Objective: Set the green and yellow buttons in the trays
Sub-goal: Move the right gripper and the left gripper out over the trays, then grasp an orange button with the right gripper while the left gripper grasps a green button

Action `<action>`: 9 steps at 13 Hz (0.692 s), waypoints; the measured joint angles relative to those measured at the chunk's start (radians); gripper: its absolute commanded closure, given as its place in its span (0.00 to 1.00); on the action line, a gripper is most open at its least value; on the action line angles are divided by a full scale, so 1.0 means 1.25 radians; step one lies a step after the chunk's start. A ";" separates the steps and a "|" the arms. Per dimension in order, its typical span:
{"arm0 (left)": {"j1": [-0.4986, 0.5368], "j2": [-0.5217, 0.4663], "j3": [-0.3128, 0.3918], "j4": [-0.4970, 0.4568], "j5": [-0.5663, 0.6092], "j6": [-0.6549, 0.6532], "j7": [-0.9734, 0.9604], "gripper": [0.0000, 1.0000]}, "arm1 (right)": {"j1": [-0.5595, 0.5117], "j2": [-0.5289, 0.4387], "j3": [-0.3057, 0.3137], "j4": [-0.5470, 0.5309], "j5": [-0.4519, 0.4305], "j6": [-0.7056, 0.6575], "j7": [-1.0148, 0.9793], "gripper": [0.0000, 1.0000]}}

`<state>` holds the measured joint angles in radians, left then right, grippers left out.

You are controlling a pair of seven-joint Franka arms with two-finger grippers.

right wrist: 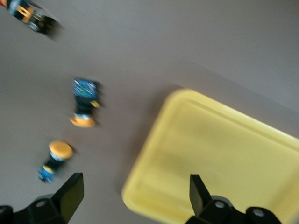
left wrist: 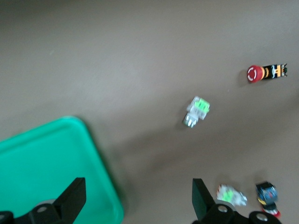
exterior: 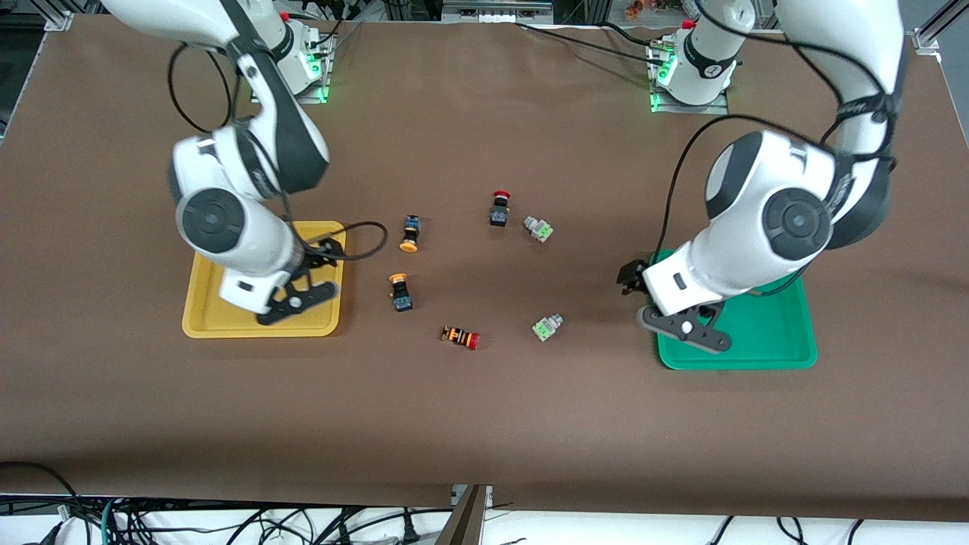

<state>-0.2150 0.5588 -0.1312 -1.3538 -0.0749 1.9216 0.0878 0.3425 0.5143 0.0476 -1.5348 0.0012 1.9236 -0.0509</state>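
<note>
Two yellow-capped buttons lie on the table, one (exterior: 409, 232) farther from the front camera than the other (exterior: 399, 292). Two green-faced buttons lie toward the left arm's end, one (exterior: 538, 228) farther than the other (exterior: 547, 327). My right gripper (exterior: 297, 297) hangs open and empty over the yellow tray (exterior: 208, 306), at the edge beside the yellow buttons. Its wrist view shows the tray (right wrist: 224, 149), both yellow buttons (right wrist: 84, 102) (right wrist: 55, 158) and the open gripper (right wrist: 135, 193). My left gripper (exterior: 685, 329) hangs open and empty over the green tray's (exterior: 764, 337) edge. Its wrist view shows the tray (left wrist: 46, 168), both green buttons (left wrist: 196, 111) (left wrist: 231, 195) and the gripper (left wrist: 138, 198).
A black switch with a red cap (exterior: 500, 208) stands beside the farther green button. An orange-striped switch with a red cap (exterior: 461, 337) lies between the nearer yellow and green buttons. Both trays hold nothing.
</note>
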 measured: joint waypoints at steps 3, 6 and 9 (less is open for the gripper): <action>-0.001 0.082 -0.019 0.001 -0.048 0.133 0.139 0.00 | 0.048 0.069 0.000 0.002 0.059 0.103 0.034 0.00; -0.019 0.154 -0.051 0.000 -0.050 0.234 0.161 0.00 | 0.073 0.115 0.000 0.003 0.059 0.176 0.107 0.00; -0.054 0.199 -0.054 -0.022 -0.050 0.288 0.161 0.00 | 0.073 0.154 -0.002 0.003 0.059 0.245 0.144 0.00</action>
<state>-0.2827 0.8074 -0.1982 -1.3808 -0.1372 2.2819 0.2890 0.4335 0.7067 0.0452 -1.5306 0.0754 2.2302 0.1293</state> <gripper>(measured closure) 0.000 0.000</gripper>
